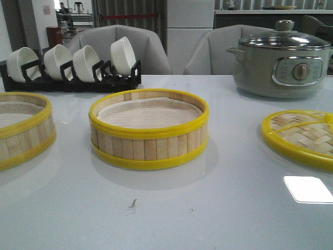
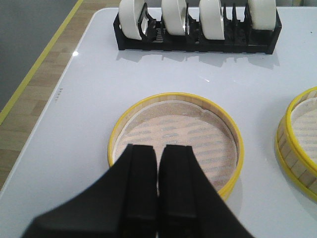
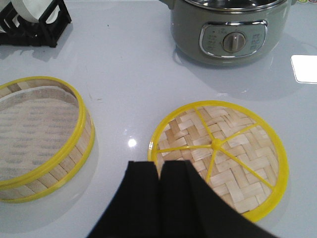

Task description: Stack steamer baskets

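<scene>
Round bamboo-slat steamer basket with yellow rims (image 1: 149,130) sits mid-table; its twin (image 1: 23,127) sits apart at left. Both look light, stiff, best pinched at the rim. Left claw (image 2: 158,168) and right claw (image 3: 159,173) are closed, empty.

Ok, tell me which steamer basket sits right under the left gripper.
The left basket, nearest the bowl rack. The left gripper hangs over its near rim, while the middle basket lies off to the side.
</scene>
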Controlling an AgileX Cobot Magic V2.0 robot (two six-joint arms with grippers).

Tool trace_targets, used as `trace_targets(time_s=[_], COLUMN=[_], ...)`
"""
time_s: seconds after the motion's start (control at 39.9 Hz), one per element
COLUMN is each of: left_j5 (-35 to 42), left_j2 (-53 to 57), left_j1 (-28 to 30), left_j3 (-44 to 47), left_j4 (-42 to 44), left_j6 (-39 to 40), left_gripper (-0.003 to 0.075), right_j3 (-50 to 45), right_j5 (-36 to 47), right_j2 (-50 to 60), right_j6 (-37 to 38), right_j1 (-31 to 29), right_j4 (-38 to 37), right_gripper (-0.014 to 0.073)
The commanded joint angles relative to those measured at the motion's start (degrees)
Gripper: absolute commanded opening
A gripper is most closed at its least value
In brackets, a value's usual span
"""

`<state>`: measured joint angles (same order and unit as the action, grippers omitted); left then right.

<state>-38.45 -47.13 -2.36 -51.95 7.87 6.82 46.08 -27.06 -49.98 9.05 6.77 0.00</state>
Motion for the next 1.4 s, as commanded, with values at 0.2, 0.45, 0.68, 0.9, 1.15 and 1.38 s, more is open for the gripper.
trace_targets(time_s=[0.2,0.45,0.68,0.9,1.15,1.38], left_j5=[4.53,5.43,3.79,4.21,6.96,6.16], left_j2=[-0.01,-0.01,-0.01,0.11,-0.36,-3.52], left_j1=[-0.40,-0.40,-0.40,-0.40,-0.40,-0.40], left_j3=[-2.15,-2.15,-2.15,-2.15,-1.91,-1.78], left_j4=[-0.47,-0.62,-1.32,-1.41,-1.41,-8.56], left_j6=[-0.06,-0.06,-0.06,-0.06,-0.06,-0.06], left_gripper=[0.0091,0.0091,0.0091,0.0091,0.0244,0.0489], right_j3=[2.18,2.18,2.18,2.18,2.18,2.18], right_j5=[7.91,10.10,10.17,8.28,8.90,9.02], right_j2=[0.44,0.38,0.38,0.38,0.38,0.38], right_j6=[-0.46,-0.46,-0.46,-0.51,-0.51,-0.51], right_j1=[0.10,0.10,0.10,0.10,0.10,0.10], right_j4=[-0.42,-0.42,-0.42,-0.42,-0.53,-0.53], right_gripper=[0.0056,0.0056,0.0056,0.0123,0.0479,0.0476])
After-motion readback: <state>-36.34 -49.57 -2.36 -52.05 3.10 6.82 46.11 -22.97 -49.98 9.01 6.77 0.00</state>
